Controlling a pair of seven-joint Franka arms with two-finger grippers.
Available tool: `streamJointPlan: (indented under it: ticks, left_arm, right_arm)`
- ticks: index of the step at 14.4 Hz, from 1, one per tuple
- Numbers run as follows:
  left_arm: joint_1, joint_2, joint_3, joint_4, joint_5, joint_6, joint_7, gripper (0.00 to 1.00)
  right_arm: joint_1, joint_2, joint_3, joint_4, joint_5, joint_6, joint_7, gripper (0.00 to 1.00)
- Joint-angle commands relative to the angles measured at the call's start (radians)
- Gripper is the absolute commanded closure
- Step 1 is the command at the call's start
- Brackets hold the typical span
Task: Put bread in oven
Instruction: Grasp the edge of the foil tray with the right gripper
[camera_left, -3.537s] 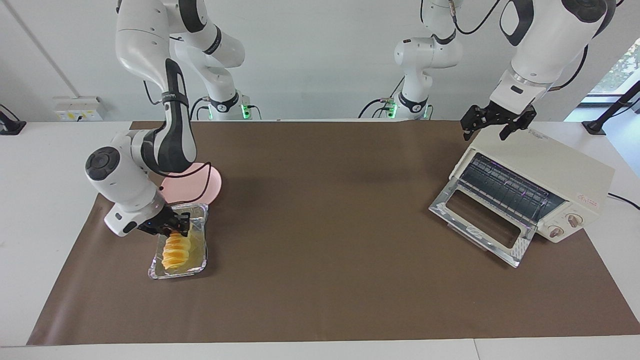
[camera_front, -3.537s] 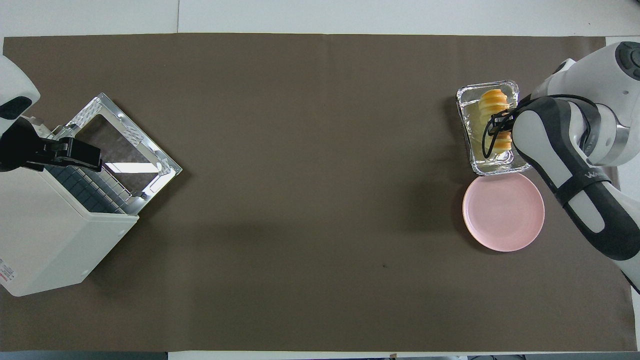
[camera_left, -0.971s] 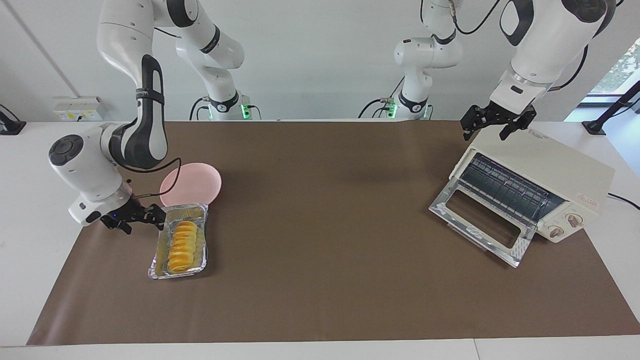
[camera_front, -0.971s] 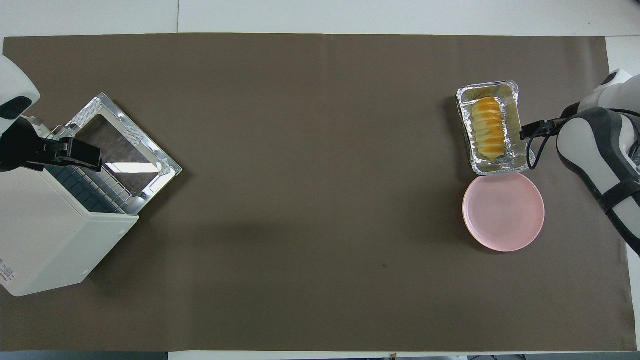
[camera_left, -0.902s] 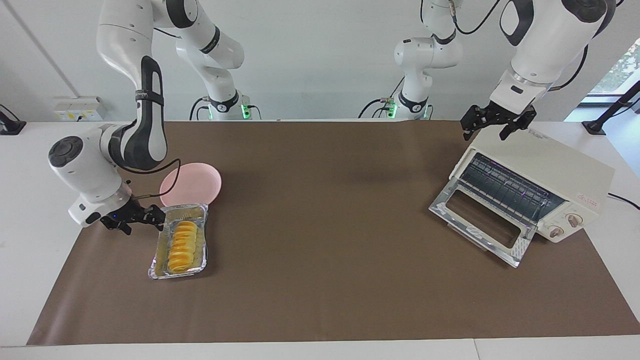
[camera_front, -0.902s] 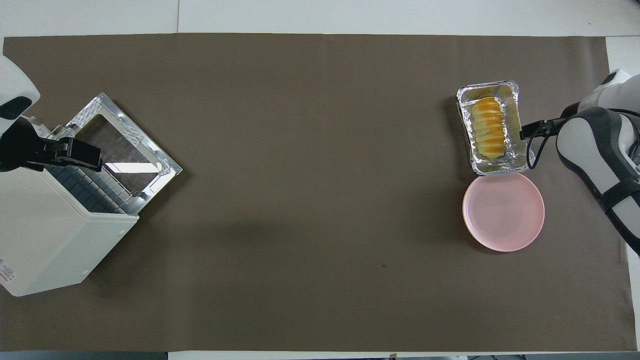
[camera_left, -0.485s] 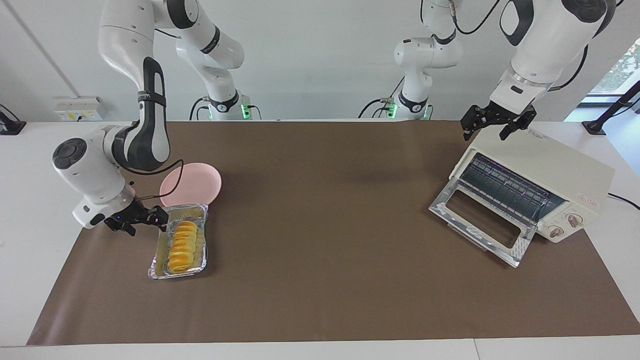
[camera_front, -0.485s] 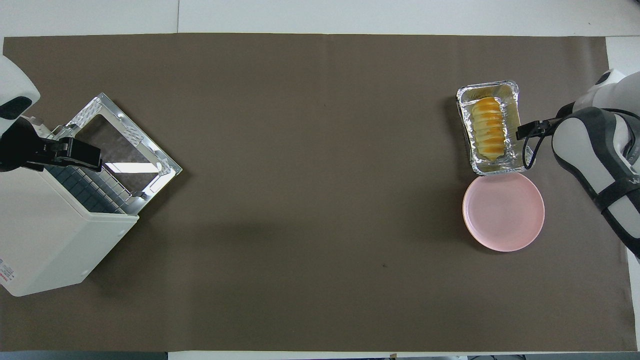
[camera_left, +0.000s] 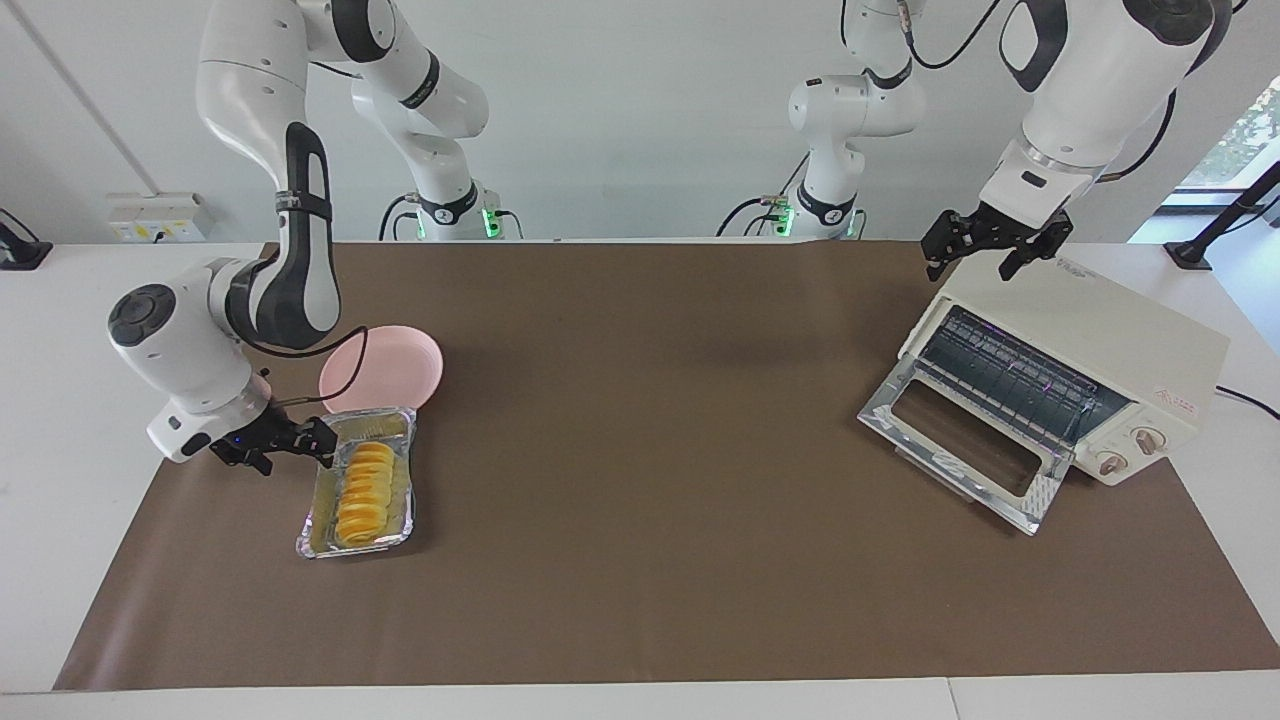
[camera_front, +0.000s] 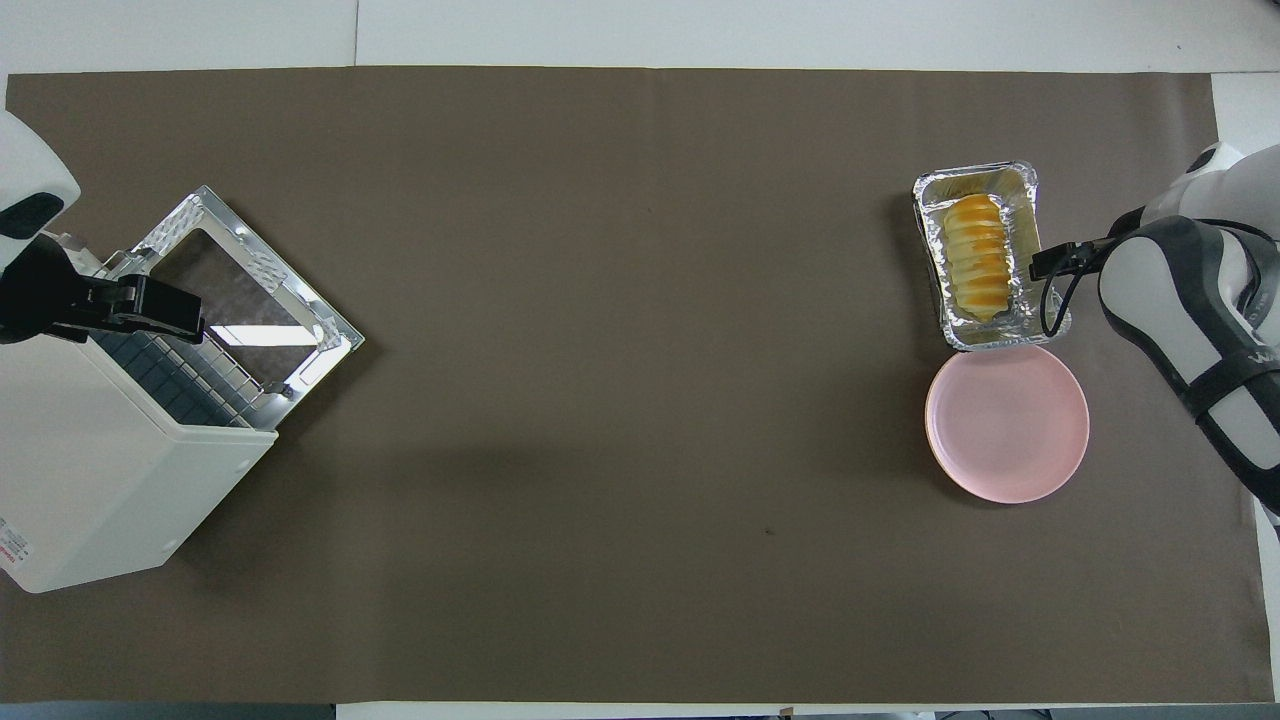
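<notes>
The right gripper (camera_left: 300, 441) sits low, just beside the foil tray (camera_left: 318, 525), at the tray's long edge toward the right arm's end of the table. Its fingers stand apart and hold nothing. In the overhead view the right gripper (camera_front: 1052, 262) reaches the tray's rim (camera_front: 1031, 205), though whether it touches the foil cannot be told.

Just past the fingertips, inside the tray, lies the bread (camera_left: 362, 493), a ridged golden loaf set lengthwise and resting on the foil; from above the bread (camera_front: 976, 250) fills much of the tray. Next to the tray, nearer to the robots than the gripper, is a round pink plate (camera_left: 392, 362), touching or nearly touching the tray's short end. All of this rests on a brown mat (camera_left: 640, 520).

Well apart from this gripper, at the left arm's end of the table, the oven (camera_left: 1110, 350) stands with its glass door (camera_left: 960, 445) dropped open and the wire rack showing. The left gripper (camera_left: 993, 250) waits over the oven's top edge, fingers spread wide and empty.
</notes>
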Motion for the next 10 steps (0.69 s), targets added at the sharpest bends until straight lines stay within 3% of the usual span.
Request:
streamJointPlan:
  ticks: [1,3,5,7,9,10]
  left_arm:
    - [0.020,-0.008,-0.010,-0.001,-0.008,-0.001,0.011,0.00]
    - [0.020,-0.008,-0.010,-0.001,-0.008,-0.001,0.011,0.00]
    - [0.020,-0.008,-0.010,-0.001,-0.008,-0.001,0.011,0.00]
    - [0.020,-0.008,-0.010,-0.001,-0.008,0.001,0.011,0.00]
    - [0.020,-0.008,-0.010,-0.001,-0.008,-0.001,0.011,0.00]
    - [0.020,-0.008,-0.010,-0.001,-0.008,-0.001,0.011,0.00]
  right_arm:
    - [-0.005,0.039,0.006,0.016,-0.001,0.026,0.012,0.05]
    - [-0.005,0.046,0.006,0.016,-0.003,0.051,0.012,0.06]
    - [-0.007,0.049,0.006,0.016,-0.003,0.053,0.012,0.20]
    - [-0.010,0.050,0.006,0.016,-0.001,0.053,0.012,0.54]
    - [-0.008,0.050,0.006,0.016,-0.003,0.053,0.014,0.97]
    - [-0.010,0.050,0.006,0.016,-0.007,0.053,0.008,1.00]
